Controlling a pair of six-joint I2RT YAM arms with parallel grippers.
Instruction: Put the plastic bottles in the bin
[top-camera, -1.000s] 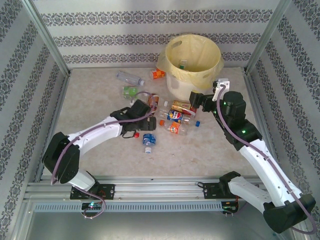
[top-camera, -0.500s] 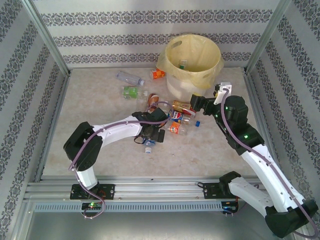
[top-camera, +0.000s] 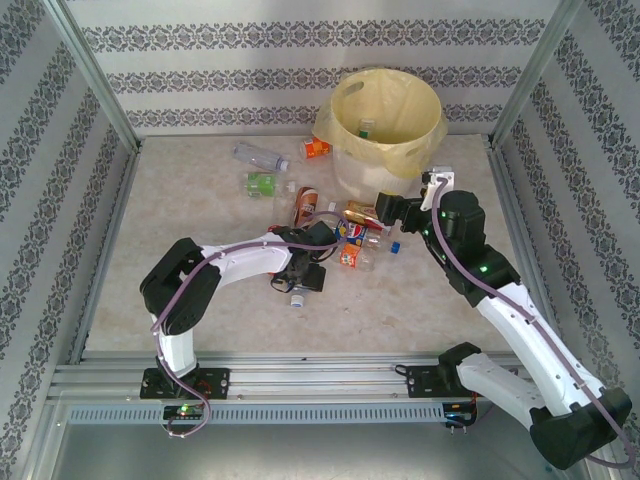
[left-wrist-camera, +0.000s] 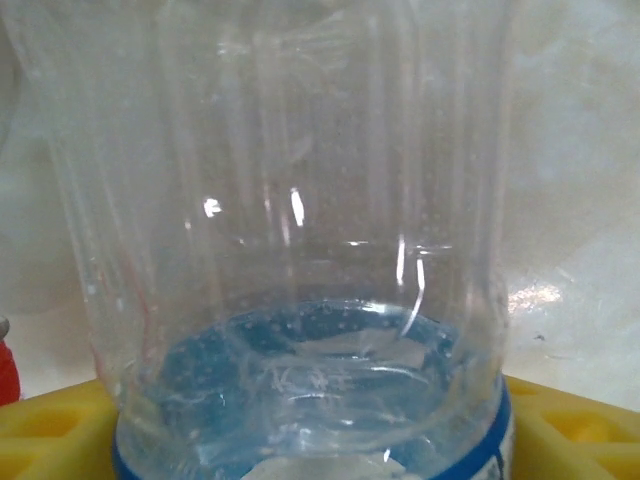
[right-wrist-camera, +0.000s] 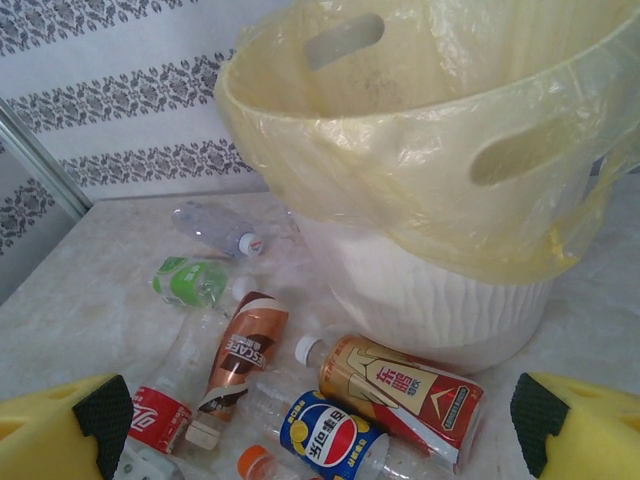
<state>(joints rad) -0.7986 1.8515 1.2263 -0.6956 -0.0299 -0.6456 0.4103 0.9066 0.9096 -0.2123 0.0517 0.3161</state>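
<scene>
table (top-camera: 200, 310): pale, walled on three sides.

bin (top-camera: 340, 108): far side, right of centre, upright, yellow liner folded over the rim. one bottle shows low inside it.

bottles: loose heap on the table (top-camera: 345, 235) just near of the bin's foot, all lying flat. a few strays sit further left.

right gripper (top-camera: 388, 210): hangs over the right end of the heap, close by the bin. in the wrist view the right gripper (right-wrist-camera: 320, 440) stands wide, nothing between its fingers, nothing touched. under it a gold-label bottle (right-wrist-camera: 400, 385) lies with its cap to the left, and a dark blue-label one (right-wrist-camera: 325, 435) lies nearer. the gold one's long axis runs roughly along the line from finger to finger, so i judge the wrist wants turning before a close.

left gripper (top-camera: 302, 276): down at the near-left edge of the heap, on a blue-band bottle (top-camera: 297, 298). this arm is plainly the nearer one to it. the bottle lies near-to-far, white cap at the near end. from here the bin lies far and to the right, with the heap between.

left wrist view: that blue-band bottle (left-wrist-camera: 300, 250) sits square between the yellow fingers (left-wrist-camera: 50, 430), clear body pointing away from the camera. the fingers are still wide apart and right up against both of its sides. cannot tell whether they squeeze it or merely flank it. it looks to be resting on the table.
</scene>
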